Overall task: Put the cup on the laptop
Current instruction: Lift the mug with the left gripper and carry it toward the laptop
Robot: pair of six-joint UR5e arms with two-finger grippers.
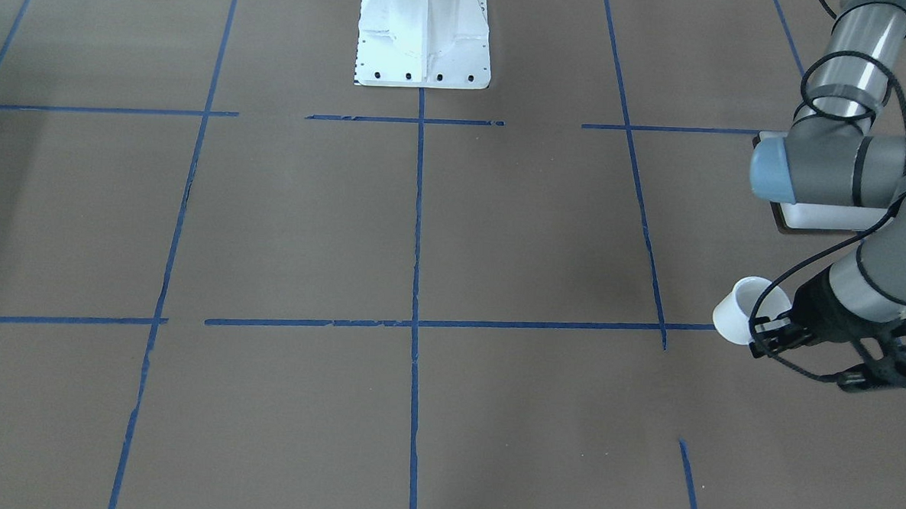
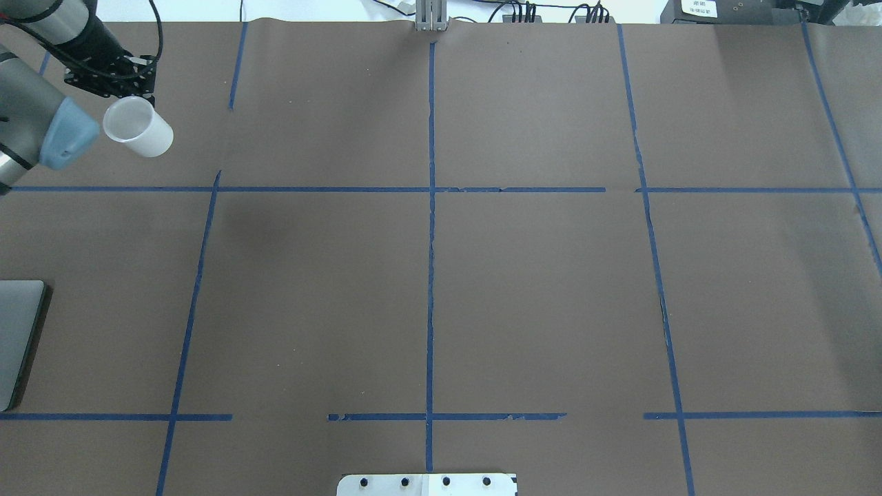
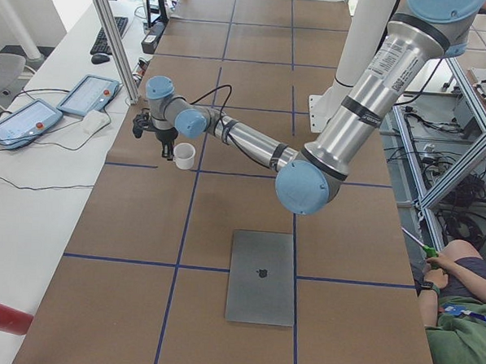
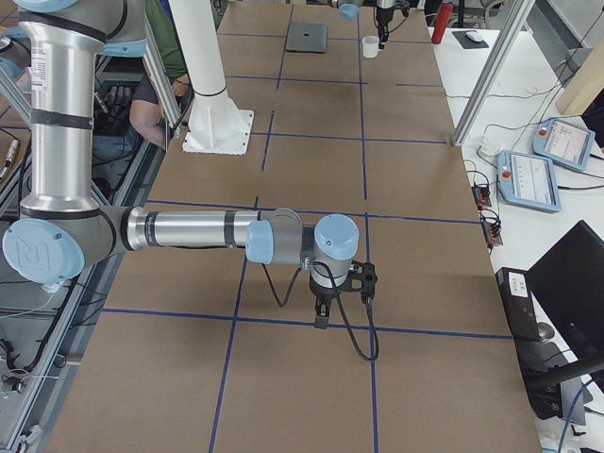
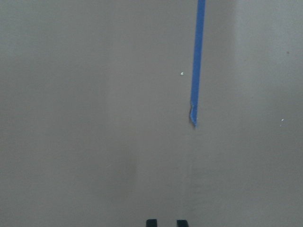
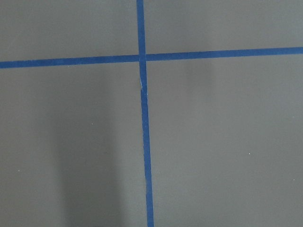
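Observation:
The small white cup point(image 1: 742, 313) is upright near the table's far left corner; it also shows in the overhead view point(image 2: 140, 129) and the left side view point(image 3: 184, 155). My left gripper point(image 1: 761, 338) points down and holds the cup by its rim, up off the table. In the left wrist view the fingertips point(image 5: 151, 222) stand close together with a narrow gap, and the cup is out of that frame. The silver laptop point(image 3: 262, 277) lies shut, nearer the robot at the left edge point(image 2: 17, 337). My right gripper point(image 4: 321, 316) hangs over the table's right end; it is open.
The brown table point(image 2: 524, 289) carries a grid of blue tape lines. The robot's white base point(image 1: 423, 39) stands at the middle of the near edge. A metal post point(image 3: 112, 36) rises by the table's far side near the cup.

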